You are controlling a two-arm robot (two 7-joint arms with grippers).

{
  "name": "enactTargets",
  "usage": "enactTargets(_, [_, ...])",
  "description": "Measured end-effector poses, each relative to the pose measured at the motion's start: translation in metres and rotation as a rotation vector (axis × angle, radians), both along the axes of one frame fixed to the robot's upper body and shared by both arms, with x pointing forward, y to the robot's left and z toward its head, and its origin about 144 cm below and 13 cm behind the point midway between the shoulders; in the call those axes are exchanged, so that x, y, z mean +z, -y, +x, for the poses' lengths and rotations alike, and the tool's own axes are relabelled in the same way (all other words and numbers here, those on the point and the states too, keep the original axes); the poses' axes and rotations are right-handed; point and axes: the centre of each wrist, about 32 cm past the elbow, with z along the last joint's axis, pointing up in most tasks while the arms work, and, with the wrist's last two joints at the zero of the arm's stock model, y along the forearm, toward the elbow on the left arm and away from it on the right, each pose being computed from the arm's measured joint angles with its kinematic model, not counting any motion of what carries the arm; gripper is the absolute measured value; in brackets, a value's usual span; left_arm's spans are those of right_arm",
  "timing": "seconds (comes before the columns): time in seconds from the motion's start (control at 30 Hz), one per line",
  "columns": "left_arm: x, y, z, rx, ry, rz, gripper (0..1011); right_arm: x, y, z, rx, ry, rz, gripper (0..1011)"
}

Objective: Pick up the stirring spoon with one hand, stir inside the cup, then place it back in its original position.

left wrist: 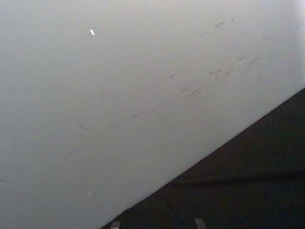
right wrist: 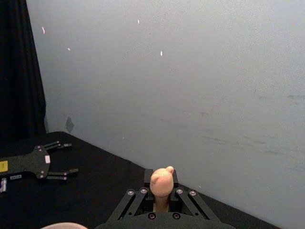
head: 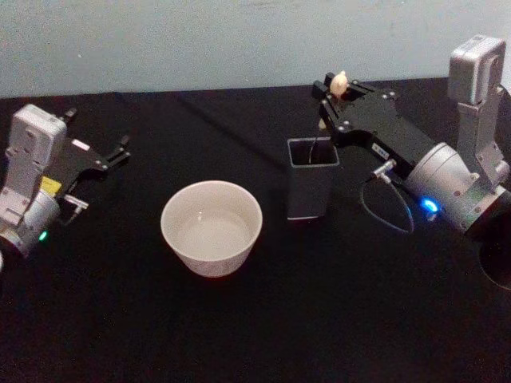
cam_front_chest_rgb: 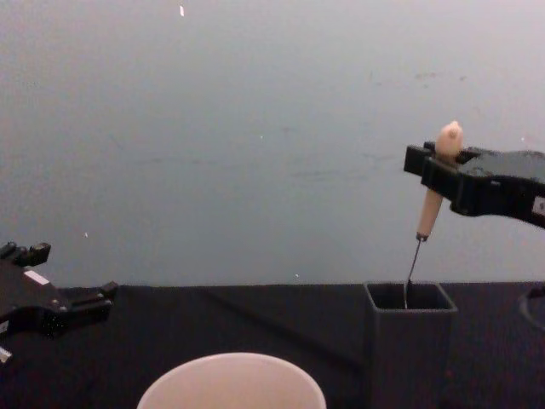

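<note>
Pinching the spoon (cam_front_chest_rgb: 428, 207) high keeps my right hand (cam_front_chest_rgb: 436, 166) clear of the holder (cam_front_chest_rgb: 410, 341) (upper right); left hand (head: 118, 153) spread.

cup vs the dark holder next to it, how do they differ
The cup is round, wide and cream-white; the holder is square-mouthed, narrow, taller and dark grey. The cup has nothing in it, while the stirring spoon, gripped by the right gripper, dips into the holder. Both stand upright on the black table.
</note>
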Motion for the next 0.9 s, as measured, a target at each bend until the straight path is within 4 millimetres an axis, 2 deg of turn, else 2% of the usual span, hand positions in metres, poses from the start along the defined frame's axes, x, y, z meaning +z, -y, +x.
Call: enactTargets(0.9, [0.000, 0.000, 0.000, 0.000, 0.000, 0.000, 1001, -0.020, -0.009, 0.006, 0.003, -0.066, -0.012, 164])
